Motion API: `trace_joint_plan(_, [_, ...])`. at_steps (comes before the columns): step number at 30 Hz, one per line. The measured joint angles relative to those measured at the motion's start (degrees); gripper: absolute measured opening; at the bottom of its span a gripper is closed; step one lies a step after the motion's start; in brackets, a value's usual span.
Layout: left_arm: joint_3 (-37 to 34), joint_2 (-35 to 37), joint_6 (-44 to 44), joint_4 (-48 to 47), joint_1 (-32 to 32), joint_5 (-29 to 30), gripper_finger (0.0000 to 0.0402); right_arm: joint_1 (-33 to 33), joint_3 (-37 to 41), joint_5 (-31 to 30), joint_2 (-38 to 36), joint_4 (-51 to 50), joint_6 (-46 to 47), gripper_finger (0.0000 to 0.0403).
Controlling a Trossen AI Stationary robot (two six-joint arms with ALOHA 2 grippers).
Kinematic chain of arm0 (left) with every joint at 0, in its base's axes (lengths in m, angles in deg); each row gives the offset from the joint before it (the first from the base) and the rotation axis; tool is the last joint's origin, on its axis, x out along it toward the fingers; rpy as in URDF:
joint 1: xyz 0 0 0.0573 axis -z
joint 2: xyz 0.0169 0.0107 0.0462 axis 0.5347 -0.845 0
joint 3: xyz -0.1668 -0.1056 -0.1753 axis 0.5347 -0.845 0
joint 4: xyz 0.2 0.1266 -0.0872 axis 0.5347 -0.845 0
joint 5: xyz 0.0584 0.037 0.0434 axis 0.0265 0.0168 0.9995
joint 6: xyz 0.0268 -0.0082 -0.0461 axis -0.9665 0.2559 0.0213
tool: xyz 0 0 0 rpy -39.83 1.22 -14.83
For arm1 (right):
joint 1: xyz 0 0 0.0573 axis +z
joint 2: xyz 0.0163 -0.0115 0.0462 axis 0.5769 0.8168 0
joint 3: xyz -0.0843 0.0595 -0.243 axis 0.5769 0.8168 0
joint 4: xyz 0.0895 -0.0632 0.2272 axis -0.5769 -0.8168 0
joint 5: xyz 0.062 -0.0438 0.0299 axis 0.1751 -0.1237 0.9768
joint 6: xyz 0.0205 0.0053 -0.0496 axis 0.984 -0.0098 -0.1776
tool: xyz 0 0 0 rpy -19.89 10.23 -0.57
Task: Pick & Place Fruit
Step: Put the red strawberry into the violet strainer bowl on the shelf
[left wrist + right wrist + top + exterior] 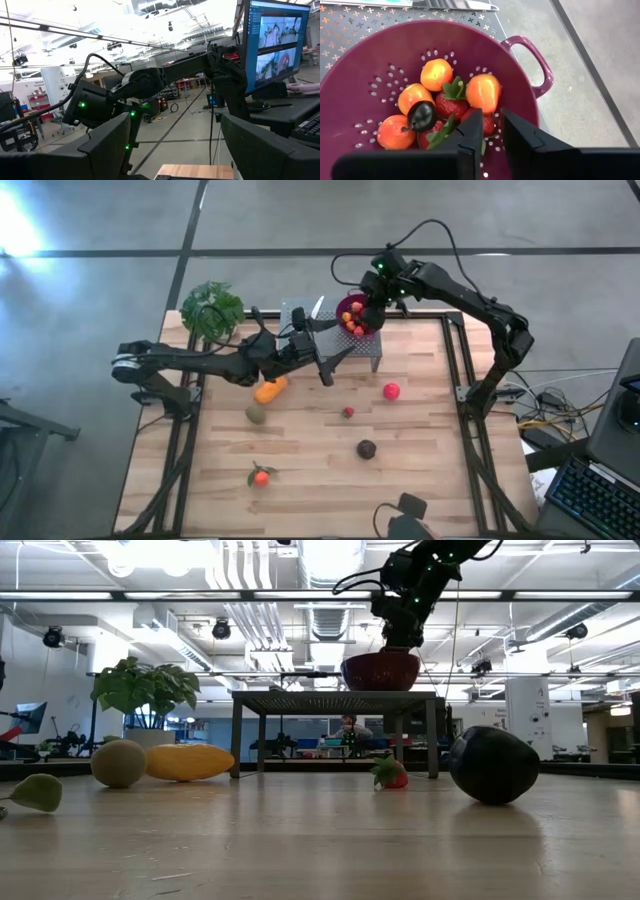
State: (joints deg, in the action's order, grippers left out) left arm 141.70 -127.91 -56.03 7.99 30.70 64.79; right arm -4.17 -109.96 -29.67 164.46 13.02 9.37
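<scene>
Your right gripper (492, 131) hangs over the purple colander (525, 45), fingers slightly apart, holding nothing. Fruit (482, 92) sits inside; more lies toward six o'clock on the table (300, 500). Your left gripper (335, 360) waits wide open at nine o'clock.

No text, label, brand, number or sign can be read in any of the views. The monitor (272, 45) seen from the left wrist shows only camera pictures, with a strip of interface along its top edge too small to make out. The purple colander (520, 65) and the perforated stand beneath it carry no lettering.
</scene>
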Motion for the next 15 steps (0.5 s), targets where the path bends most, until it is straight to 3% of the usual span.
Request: trace_joint_plan(15, [0.0,0.0,0.0,-0.6,0.0,0.0,0.0316,2.4,-0.2,0.1,-8.5,-0.3,-0.7,0.0131])
